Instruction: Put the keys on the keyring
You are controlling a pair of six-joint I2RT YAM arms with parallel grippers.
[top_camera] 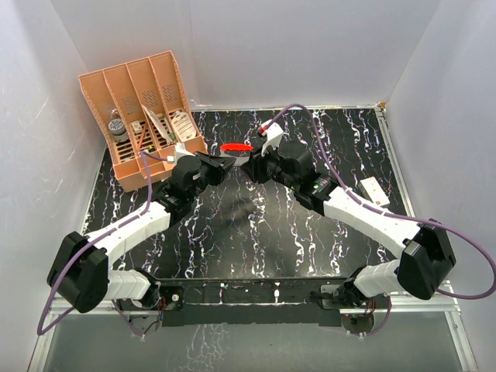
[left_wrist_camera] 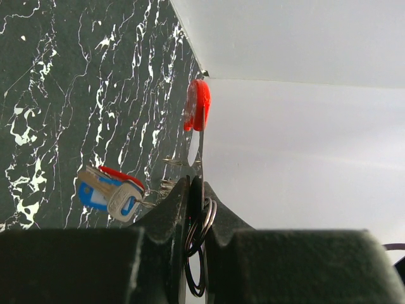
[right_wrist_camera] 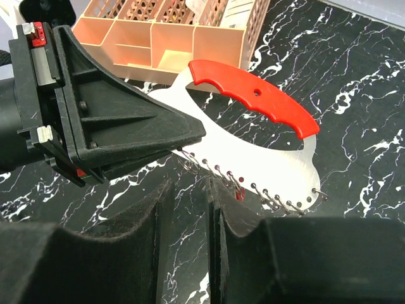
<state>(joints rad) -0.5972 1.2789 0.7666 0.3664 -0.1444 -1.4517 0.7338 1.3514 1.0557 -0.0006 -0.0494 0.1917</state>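
The keyring is a red oval loop [right_wrist_camera: 256,96] on a flat whitish-grey tag [right_wrist_camera: 253,158] with a row of small wire rings along its edge. My left gripper [left_wrist_camera: 196,185] is shut on the tag's corner and holds it edge-on above the table, with the red loop [left_wrist_camera: 197,104] at the top. The blue-headed and red-headed keys [left_wrist_camera: 109,193] hang together from a wire ring at the tag's edge. My right gripper [right_wrist_camera: 190,187] stands open just under the ring row, with only table between its fingers. A red speck [right_wrist_camera: 239,195] shows behind its right finger. From above, both grippers [top_camera: 220,164] [top_camera: 250,166] meet below the red loop [top_camera: 236,146].
An orange compartment organizer [top_camera: 143,116] with small items stands at the back left, close behind the left arm. A white card [top_camera: 374,191] lies at the right on the black marbled table [top_camera: 256,232]. White walls enclose the table.
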